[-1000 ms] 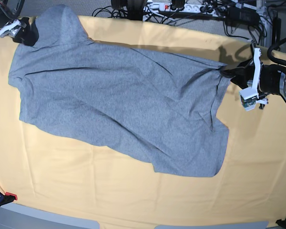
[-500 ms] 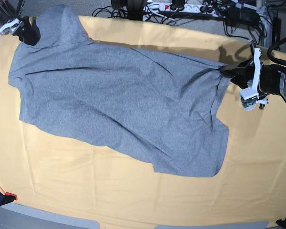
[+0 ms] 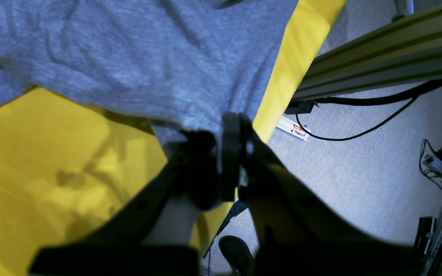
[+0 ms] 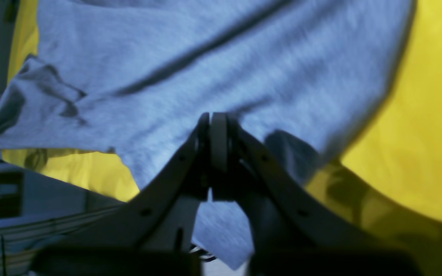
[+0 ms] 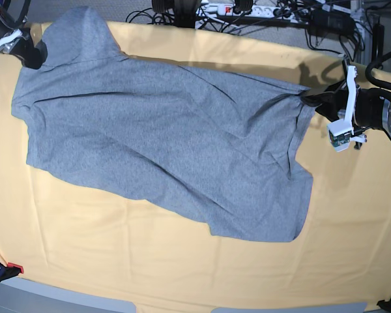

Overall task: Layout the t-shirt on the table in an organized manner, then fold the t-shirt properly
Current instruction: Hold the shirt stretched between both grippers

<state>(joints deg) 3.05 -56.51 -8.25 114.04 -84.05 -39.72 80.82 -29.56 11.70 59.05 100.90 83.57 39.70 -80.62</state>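
Note:
The grey t-shirt (image 5: 163,137) lies spread plain side up across the table (image 5: 182,274), slanting from upper left to lower right. My left gripper (image 5: 311,98) is at the base view's right, shut on the t-shirt's right edge; in the left wrist view the left gripper (image 3: 221,130) pinches grey cloth (image 3: 148,57) near the table's edge. My right gripper (image 5: 36,55) is at the base view's upper left, shut just above the t-shirt's corner; in the right wrist view the right gripper (image 4: 212,122) is empty over the t-shirt (image 4: 205,57). A small white label with lettering shows on the floor in the left wrist view.
Cables and a power strip (image 5: 247,10) lie on the floor beyond the table's far edge. A metal frame rail (image 3: 378,65) and cables run past the table's edge in the left wrist view. Bare yellow cloth lies along the near side (image 5: 117,248).
My right gripper has moved slightly left at the upper left corner, closing without moving the t-shirt. The left gripper has stayed in place.

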